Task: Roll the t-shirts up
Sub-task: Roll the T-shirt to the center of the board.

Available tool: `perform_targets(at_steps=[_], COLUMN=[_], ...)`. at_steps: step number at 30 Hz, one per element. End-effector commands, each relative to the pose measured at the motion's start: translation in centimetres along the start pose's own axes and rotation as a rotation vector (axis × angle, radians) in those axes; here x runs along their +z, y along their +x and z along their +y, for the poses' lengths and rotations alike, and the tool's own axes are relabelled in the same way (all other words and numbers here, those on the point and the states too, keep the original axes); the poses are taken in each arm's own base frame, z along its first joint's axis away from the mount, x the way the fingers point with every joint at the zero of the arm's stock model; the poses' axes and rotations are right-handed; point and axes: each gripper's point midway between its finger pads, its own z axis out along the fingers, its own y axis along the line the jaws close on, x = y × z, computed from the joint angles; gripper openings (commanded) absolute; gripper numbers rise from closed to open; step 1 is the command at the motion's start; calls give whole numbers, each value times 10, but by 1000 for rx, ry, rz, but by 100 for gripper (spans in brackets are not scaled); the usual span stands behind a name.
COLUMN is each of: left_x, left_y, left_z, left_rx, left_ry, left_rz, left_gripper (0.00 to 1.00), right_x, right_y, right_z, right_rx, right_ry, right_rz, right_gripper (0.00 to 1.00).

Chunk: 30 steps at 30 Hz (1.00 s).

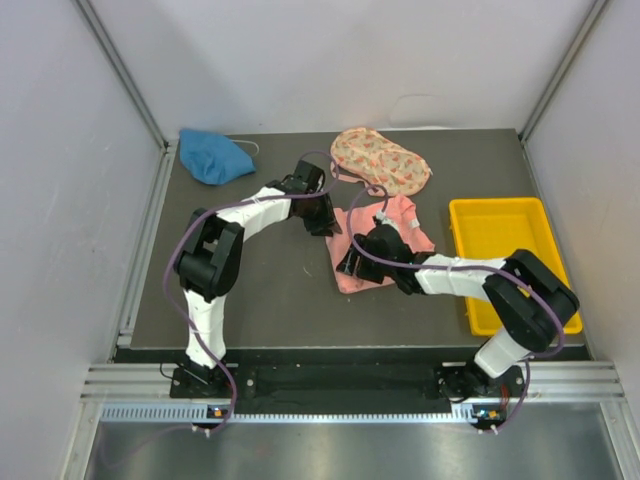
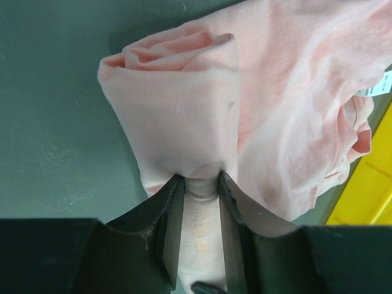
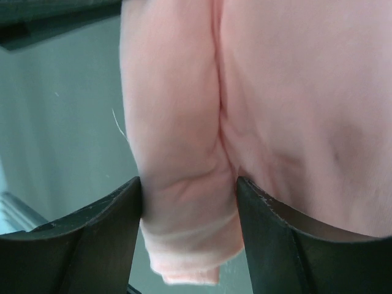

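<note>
The salmon-pink t-shirt (image 1: 408, 218) lies mid-table, its left edge rolled up. My left gripper (image 1: 322, 218) is shut on the far end of the roll; in the left wrist view (image 2: 201, 181) the cloth (image 2: 184, 104) is pinched between both fingers (image 2: 165, 211), and the white neck tag (image 2: 381, 82) shows at the right. My right gripper (image 1: 350, 264) is part open around the near end of the roll (image 3: 184, 153), with cloth filling the gap (image 3: 190, 193) between its fingers. The blue t-shirt (image 1: 213, 155) lies bunched at the back left. The floral t-shirt (image 1: 380, 160) lies at the back centre.
A yellow tray (image 1: 505, 262) stands at the right of the dark mat, close to the pink shirt; its corner shows in the left wrist view (image 2: 367, 196). White walls enclose the table on three sides. A metal rail runs along the near edge (image 1: 330, 385).
</note>
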Motion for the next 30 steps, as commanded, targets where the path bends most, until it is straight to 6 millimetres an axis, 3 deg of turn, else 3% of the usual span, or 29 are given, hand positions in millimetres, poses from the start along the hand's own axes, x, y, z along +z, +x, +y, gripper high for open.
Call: perform_targets(at_steps=[1,7,13,20,22,24,25,26,30], left_x=[2,4,4,4,3,3,2,2,-3], left_y=[-3,-1,1,1,1,2,2,2,3], left_z=[3,5,5,3,3,0,0,-2,-9], left_rx=[29,27,27,26,25,28,28,31,31], left_ry=[-52,-65,-69,-64,-61,-50,-43,-35,-8], left_rz=[-8,-1,2,1,4,2,3,2,1], left_gripper=[34,34,34,34,34,34,34,34,35], right_x=[-22,-26,-26,-25,-26,-28,-27,-26,-25], right_y=[12,23,29,33,34,39,37,42,49], right_z=[-13,5,0,4,9,0,9,-6,-14], right_rx=[-178,-226,-221,-149,-116,-45,-12,61,202], right_ry=[155,133,145,107,74,69,9,18,-51], right_rz=[26,54,65,61,52,52,39,43,49], right_gripper=[62,62,57,16,11,8,8,8,8])
